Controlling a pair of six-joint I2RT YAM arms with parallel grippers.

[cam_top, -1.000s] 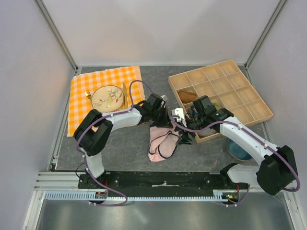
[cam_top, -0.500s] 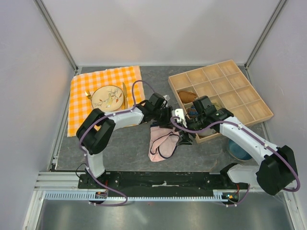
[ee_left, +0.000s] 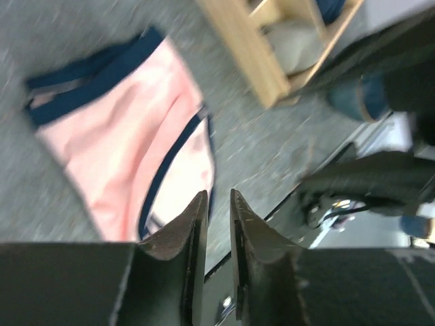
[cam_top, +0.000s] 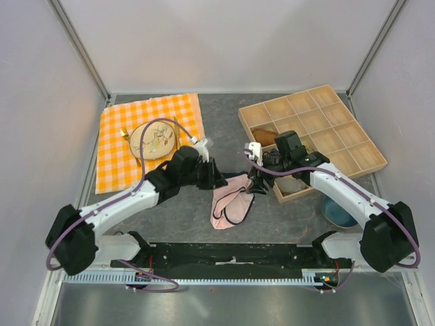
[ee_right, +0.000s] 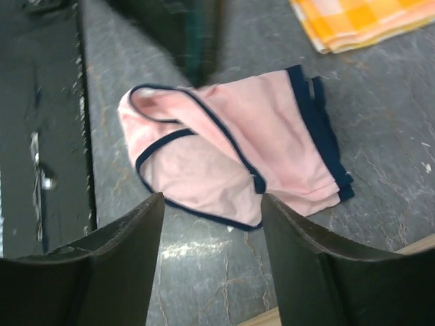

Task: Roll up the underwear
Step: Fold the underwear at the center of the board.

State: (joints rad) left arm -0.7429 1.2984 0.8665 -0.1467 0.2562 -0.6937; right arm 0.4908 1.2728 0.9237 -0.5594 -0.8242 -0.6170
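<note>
Just ahead of the open right claw (ee_right: 211, 204), underwear (ee_right: 272, 129), untouched.

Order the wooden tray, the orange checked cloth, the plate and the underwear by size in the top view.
1. the wooden tray
2. the orange checked cloth, only slightly smaller
3. the underwear and the plate: too alike to rank

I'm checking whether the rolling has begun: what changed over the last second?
The left hand came off the far edge of the pale pink fabric underwear with navy trim and drew back to its left, the arm swinging low. The right hand, open, shifted slightly farther from the bases. The underwear lies unrolled in about the same spot; the orange checked cloth and wooden compartment tray stayed put.
</note>
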